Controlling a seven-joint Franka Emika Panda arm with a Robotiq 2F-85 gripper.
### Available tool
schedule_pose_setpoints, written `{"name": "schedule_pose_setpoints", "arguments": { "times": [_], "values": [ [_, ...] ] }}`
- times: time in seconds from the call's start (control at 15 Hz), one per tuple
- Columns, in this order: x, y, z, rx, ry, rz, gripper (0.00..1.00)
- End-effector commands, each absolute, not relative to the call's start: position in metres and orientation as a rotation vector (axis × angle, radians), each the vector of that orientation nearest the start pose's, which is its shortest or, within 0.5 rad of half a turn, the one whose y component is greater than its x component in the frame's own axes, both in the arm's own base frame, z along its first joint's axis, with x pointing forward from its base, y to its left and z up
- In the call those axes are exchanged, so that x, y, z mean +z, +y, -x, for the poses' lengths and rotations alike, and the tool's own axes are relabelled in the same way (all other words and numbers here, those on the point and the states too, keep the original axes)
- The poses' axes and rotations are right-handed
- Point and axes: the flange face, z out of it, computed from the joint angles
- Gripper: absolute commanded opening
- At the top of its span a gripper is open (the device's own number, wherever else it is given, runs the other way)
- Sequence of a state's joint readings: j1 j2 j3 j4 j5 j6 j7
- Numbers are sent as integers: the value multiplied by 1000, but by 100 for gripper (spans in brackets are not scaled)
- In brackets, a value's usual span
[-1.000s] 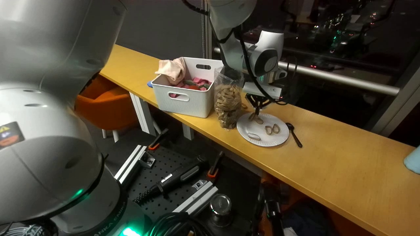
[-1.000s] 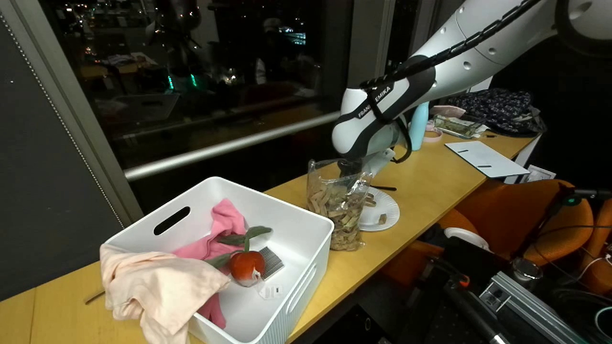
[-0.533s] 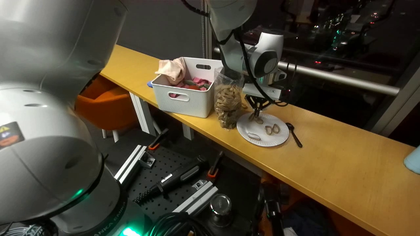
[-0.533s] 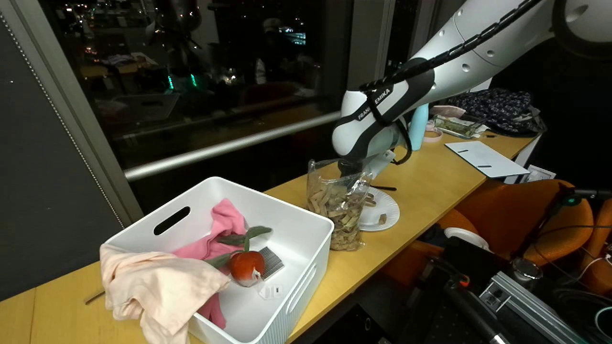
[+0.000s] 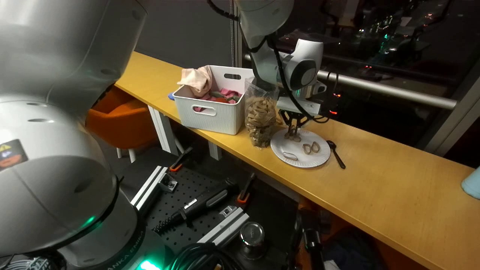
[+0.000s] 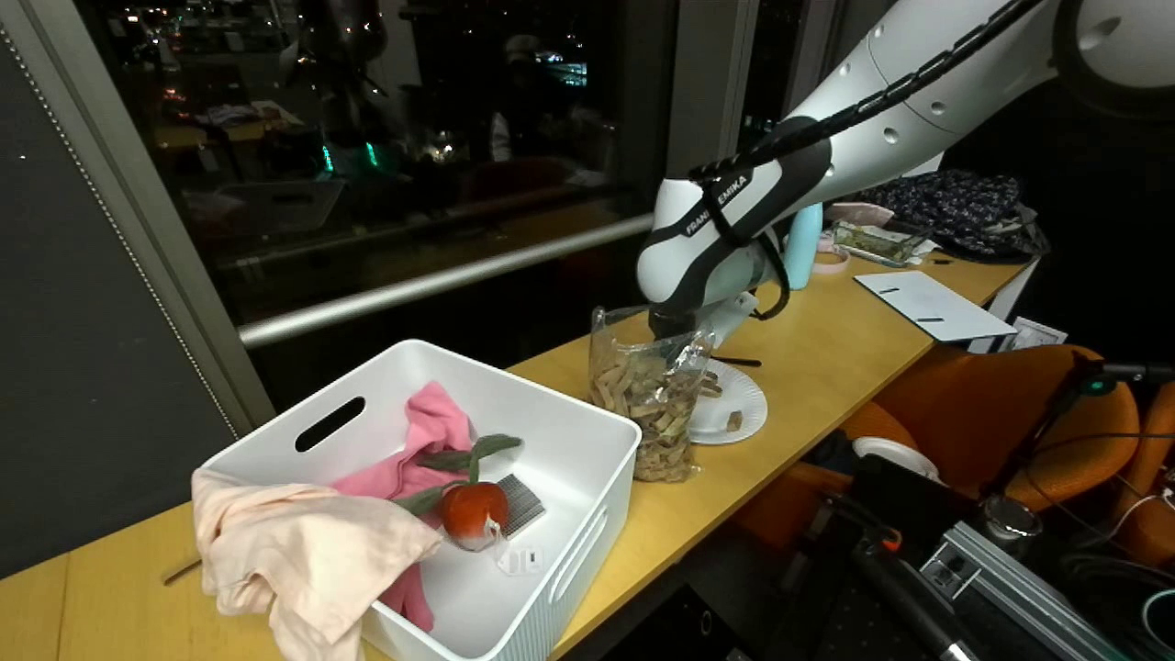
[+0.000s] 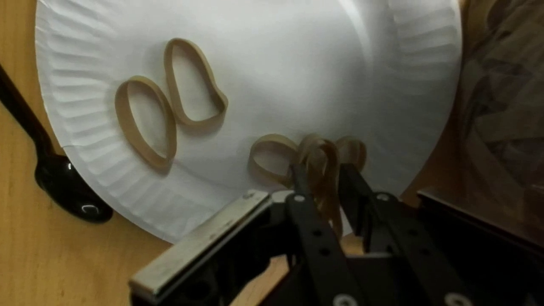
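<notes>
in the wrist view, a clear bag [image 7: 503, 123] crowds the white plate [image 7: 280, 55] between 3 and 4 o'clock, a black spoon [image 7: 70, 187] at 8. a rubber band [image 7: 326, 191] sits at the plate's 5 o'clock, long axis near 12-to-6, loop toward 12. fingers [image 7: 356, 191] straddle it narrowly; pinched or not, i cannot tell.

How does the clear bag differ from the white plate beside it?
The clear bag stands upright, while the white plate lies flat. The bag holds a heap of tan bands; the plate carries only a few. The bag is see-through, the plate opaque. Both rest on the wooden table.
</notes>
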State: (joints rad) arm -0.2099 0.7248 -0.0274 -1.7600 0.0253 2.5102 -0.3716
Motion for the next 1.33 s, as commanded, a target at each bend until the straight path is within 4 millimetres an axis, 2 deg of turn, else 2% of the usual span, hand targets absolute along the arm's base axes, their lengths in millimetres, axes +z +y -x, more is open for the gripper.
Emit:
{"name": "schedule_pose_setpoints", "arguments": {
  "times": [0.0, 0.6, 0.67, 0.73, 0.87, 1.27],
  "values": [
    [151, -153, -651, -16, -207, 3140, 25],
    [133, -155, -654, 7, -211, 3131, 28],
    [133, -155, -654, 8, -211, 3132, 26],
    [133, -155, -654, 6, -212, 3132, 11],
    [134, -155, -653, 2, -211, 3136, 1],
    [140, -155, -648, -11, -202, 3145, 1]
  ]
}}
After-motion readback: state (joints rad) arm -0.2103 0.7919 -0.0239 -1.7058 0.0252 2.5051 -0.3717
